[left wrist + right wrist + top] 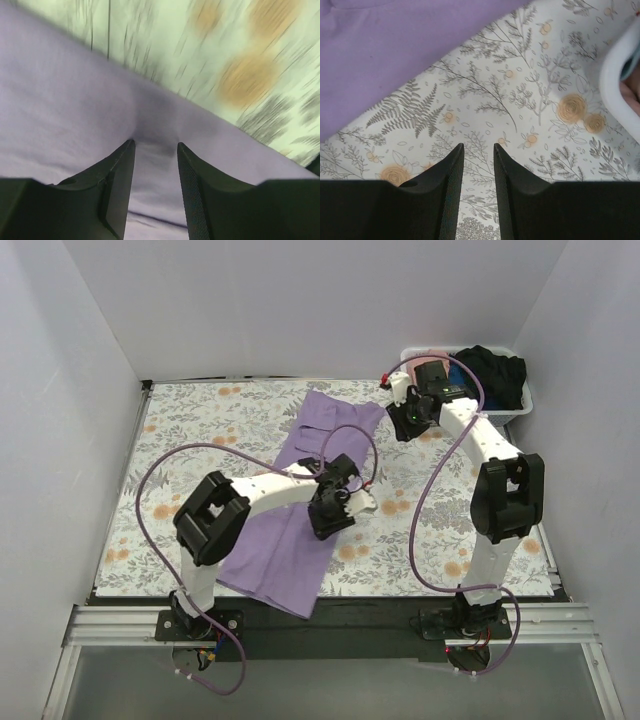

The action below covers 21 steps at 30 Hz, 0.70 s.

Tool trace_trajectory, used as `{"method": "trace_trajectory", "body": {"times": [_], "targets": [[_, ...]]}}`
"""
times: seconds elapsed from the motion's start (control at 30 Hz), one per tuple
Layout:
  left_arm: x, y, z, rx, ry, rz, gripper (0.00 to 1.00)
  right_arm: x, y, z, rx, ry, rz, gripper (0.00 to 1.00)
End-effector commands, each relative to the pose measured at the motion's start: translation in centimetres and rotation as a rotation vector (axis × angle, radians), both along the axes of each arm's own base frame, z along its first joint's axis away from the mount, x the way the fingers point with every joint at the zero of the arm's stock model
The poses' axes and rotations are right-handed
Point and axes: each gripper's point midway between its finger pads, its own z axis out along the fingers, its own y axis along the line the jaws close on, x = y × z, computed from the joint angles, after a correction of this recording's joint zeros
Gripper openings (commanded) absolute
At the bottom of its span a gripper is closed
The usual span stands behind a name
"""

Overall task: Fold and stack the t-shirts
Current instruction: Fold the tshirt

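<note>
From above, the lavender shirt (290, 540) lies slantwise on the counter (200, 420), running from the near edge left of centre up toward the middle of the far edge. The left claw (350, 502) sits low over the shirt's right-hand side, about mid-counter. The right claw (398, 392) hangs near the far right corner, just beside the white basket (520, 412), which holds a black shirt (495, 375) and pink cloth (432, 365).

At the left wrist, the left claw (155, 147) stands partway closed, and the shirt (60, 115) puckers into a shadowed ridge right at its tips. This is not yet a pinch on the cloth. The counter's print (240, 60) beyond is smeared. A fold goes well only if the pinch takes one clean edge, so I would check that just the top layer is caught. The edge should then be carried low and straight, so the cloth lays flat rather than bunching.

At the right wrist, the right claw (478, 150) is narrowly parted and holds nothing, with bare floral counter (520, 115) under it. The shirt's edge (395, 50) lies up to the left and the basket rim (615, 75) to the right. It would help most by taking that far edge, so both ends of the fold line rise together.
</note>
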Motion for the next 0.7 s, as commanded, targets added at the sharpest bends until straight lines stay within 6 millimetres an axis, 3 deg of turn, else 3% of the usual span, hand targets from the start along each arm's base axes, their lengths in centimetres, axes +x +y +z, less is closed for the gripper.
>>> {"method": "trace_trajectory", "body": {"times": [0.0,0.1,0.13,0.2,0.27,0.33,0.4,0.43,0.5,0.53,0.67], "targets": [[-1.5,-6.9,3.4,-0.206,0.145,0.07,0.39,0.4,-1.2,2.9,0.056,-0.036,-0.041,0.36],[-0.3,-8.5,6.7,-0.335,0.175,0.079,0.39,0.2,-1.0,2.9,0.068,-0.023,-0.029,0.36],[1.0,-7.9,8.7,-0.393,0.149,0.108,0.39,0.0,-0.8,2.9,0.075,-0.016,-0.021,0.35],[2.1,-7.1,10.1,-0.466,0.164,0.149,0.39,-0.3,-0.2,2.3,0.091,0.01,-0.009,0.34],[4.9,-5.0,11.7,-0.542,0.157,0.251,0.39,-0.8,0.9,1.6,0.097,0.04,0.012,0.31],[8.4,-2.4,12.4,-0.58,0.127,0.374,0.39,-1.4,2.5,0.6,0.106,0.07,0.041,0.29],[11.3,-1.1,12.3,-0.605,0.117,0.483,0.38,-1.8,3.8,0.0,0.104,0.085,0.064,0.28],[13.9,0.3,12.9,-0.633,0.081,0.554,0.38,-2.2,5.1,-0.3,0.099,0.093,0.086,0.27],[17.0,1.1,12.4,-0.651,0.072,0.669,0.38,-2.1,6.1,-1.6,0.071,0.109,0.097,0.25],[18.6,1.2,13.3,-0.678,0.051,0.69,0.38,-2.3,7.2,-2.1,0.059,0.114,0.116,0.24],[22.4,3.6,12.9,-0.724,0.062,0.847,0.38,-1.1,8.6,-6.0,-0.019,0.141,0.119,0.22]]}}
